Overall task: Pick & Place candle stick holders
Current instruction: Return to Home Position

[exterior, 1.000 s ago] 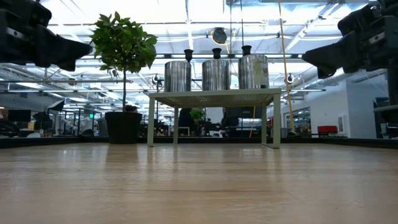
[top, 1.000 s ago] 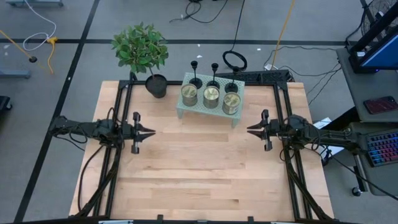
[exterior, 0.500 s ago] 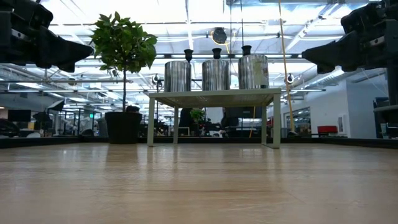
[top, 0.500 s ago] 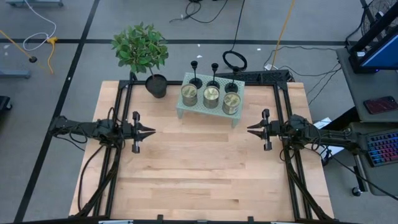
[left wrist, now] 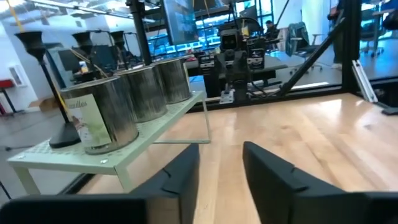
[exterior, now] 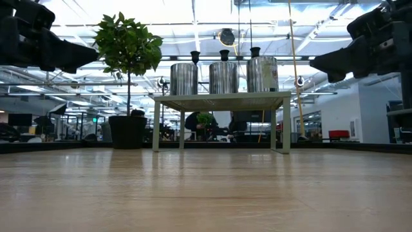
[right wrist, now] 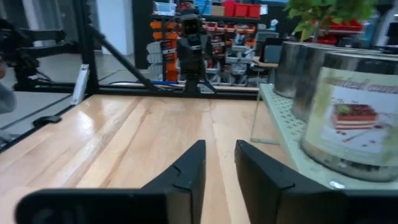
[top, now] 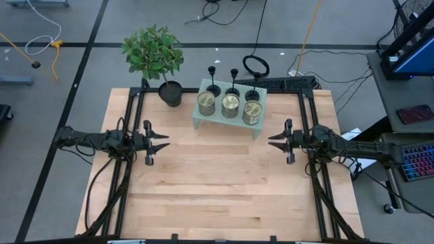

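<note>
From above, the three candle stick holders [top: 234, 76] stand on the pale shelf [top: 220, 120] at the bench's [top: 217, 196] far edge, behind the jar candles [top: 230, 103]. The left hand [top: 165, 142] and right hand [top: 271, 142] hang near the side edges, both empty. Low view: the holders' cups show above the jars. Wrist views: each hand's fingers [left wrist: 180, 177] stand a little apart.

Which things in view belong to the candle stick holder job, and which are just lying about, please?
Job: three black candle stick holders standing on the green shelf; left gripper and right gripper, both open and empty.
Just about: three jar candles on that shelf; potted plant beside it.
</note>
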You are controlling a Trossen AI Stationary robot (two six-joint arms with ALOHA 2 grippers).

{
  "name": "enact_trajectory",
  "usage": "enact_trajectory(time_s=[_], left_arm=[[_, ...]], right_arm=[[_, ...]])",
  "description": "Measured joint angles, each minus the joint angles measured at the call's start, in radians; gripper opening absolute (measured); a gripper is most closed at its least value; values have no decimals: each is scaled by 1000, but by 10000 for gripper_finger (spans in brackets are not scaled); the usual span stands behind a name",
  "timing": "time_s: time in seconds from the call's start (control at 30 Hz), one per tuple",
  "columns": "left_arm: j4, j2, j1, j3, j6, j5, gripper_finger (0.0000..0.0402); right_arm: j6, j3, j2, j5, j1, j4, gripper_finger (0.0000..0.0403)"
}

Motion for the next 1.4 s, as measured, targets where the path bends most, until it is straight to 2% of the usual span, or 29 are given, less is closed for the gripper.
enact_trajectory(time_s=[0.17, 0.37, 1.4], left_arm=[[0, 0, 0, 0, 19, 1, 165], [7, 0, 0, 0, -21, 1, 174], [13, 0, 0, 0, -33, 2, 170]], right_arm=[[-6, 0, 13, 38, 0, 17, 122], [-54, 0, 14, 35, 0, 18, 150], [-52, 0, 14, 31, 0, 17, 152]])
